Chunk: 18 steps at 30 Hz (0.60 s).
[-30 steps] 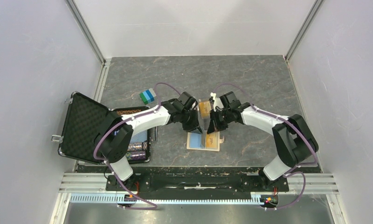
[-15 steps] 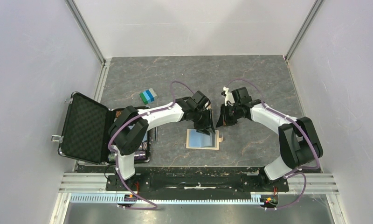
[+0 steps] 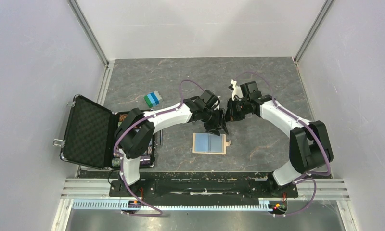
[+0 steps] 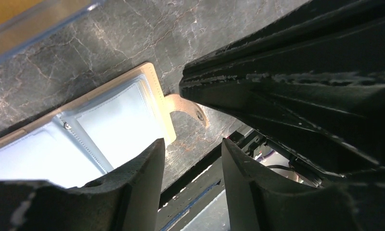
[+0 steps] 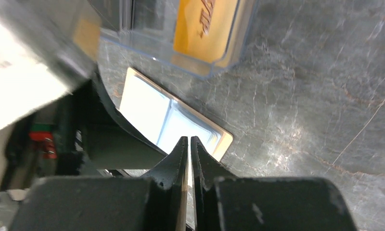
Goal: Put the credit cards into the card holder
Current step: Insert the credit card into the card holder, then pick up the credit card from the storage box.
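The card holder [image 3: 202, 143] lies open and flat on the table, light-blue inside with a tan rim; it also shows in the left wrist view [image 4: 118, 110] and the right wrist view [image 5: 147, 108]. Its snap tab [image 4: 190, 107] points right. My left gripper [image 3: 219, 127] hovers just beyond the holder's far right corner, open [image 4: 192, 142] with nothing between the fingers. My right gripper [image 3: 230, 115] is close beside it, further back, shut [image 5: 188, 138] to a thin slit with nothing seen in it. An orange-yellow credit card [image 5: 207, 26] sits inside a clear box behind the holder.
A big black foam-lined case [image 3: 87, 130] stands open at the left, with chips in its tray [image 3: 142, 155]. A small blue-green block [image 3: 152, 98] lies at the back left. White walls close in both sides, and a black rail [image 3: 205, 185] runs along the near edge.
Both grippers have pulled back from over the card holder toward the far side. The left gripper has opened. The orange patch seen on the holder's right half no longer shows.
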Available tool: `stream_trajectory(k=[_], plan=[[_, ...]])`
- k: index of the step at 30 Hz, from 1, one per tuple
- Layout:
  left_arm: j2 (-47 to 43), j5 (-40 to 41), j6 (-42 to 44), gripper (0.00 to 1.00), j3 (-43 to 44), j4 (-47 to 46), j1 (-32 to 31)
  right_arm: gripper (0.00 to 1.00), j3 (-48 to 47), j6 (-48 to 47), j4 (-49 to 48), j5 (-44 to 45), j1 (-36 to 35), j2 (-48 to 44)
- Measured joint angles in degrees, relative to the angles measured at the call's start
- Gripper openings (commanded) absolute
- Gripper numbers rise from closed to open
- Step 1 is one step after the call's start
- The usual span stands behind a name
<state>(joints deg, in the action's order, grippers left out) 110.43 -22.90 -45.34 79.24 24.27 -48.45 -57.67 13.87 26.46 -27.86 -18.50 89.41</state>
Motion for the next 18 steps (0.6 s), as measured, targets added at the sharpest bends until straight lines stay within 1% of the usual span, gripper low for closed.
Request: stream_trajectory(k=[6,8,14,18], plan=[[-1.16,-0.20,1.20,0.57,0.02,-1.36,1.99,0.17,-5.64,-0.09,0.44,-0.31,0.00,2.54],[-2.51,-0.90,1.18,0.57,-1.11,-3.78,3.87,0.21,-7.28,0.00,0.37,-0.70,0.00,4.02],[-7.87,-3.87,-0.37,0.58,-9.46,-12.09,13.18,0.33,-13.51,0.74,0.50,-2.97,-0.37,10.47],[-10.36,-5.03,-2.12,0.58,-15.52,-15.98,20.02,0.42,-20.15,1.51,0.74,-4.63,-1.55,16.26]])
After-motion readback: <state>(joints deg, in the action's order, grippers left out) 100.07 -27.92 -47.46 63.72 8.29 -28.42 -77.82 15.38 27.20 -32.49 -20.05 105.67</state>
